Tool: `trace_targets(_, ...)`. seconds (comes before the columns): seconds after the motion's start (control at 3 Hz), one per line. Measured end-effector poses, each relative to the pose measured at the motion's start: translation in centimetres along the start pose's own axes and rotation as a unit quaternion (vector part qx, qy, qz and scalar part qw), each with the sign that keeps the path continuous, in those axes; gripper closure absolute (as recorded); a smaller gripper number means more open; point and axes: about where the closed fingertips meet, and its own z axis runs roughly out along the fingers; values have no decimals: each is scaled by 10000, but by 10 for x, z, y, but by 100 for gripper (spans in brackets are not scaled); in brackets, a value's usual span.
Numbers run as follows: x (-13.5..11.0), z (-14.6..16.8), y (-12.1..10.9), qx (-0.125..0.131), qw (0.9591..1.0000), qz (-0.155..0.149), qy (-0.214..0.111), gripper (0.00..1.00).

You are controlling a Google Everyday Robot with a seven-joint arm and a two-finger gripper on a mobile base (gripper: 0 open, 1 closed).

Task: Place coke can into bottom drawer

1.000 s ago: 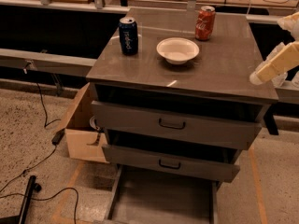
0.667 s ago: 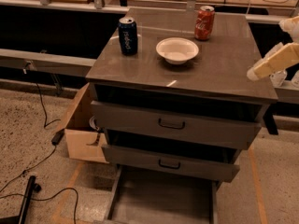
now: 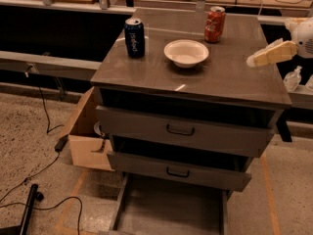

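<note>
The red coke can (image 3: 215,24) stands upright at the back right of the grey cabinet top (image 3: 230,77). The bottom drawer (image 3: 168,207) is pulled out at floor level, a shallow grey tray with thin side rails. My gripper (image 3: 259,58) comes in from the right edge, above the cabinet's right side, to the right of and nearer than the can and apart from it. It holds nothing.
A dark blue can (image 3: 134,37) stands at the back left of the top and a white bowl (image 3: 186,52) sits in the middle. The two upper drawers (image 3: 181,131) are partly open. A cardboard box (image 3: 87,133) stands on the floor at left, with cables nearby.
My gripper has moved a little to the left and down over the cabinet's right side. The cans, bowl and drawers have not moved.
</note>
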Motion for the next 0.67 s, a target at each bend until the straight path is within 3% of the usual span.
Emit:
trace_targets(0.33,4,33,-28,351,9982,335,-346,0)
trace_targets(0.67,-1,64,-46,826,9933,607,-525,0)
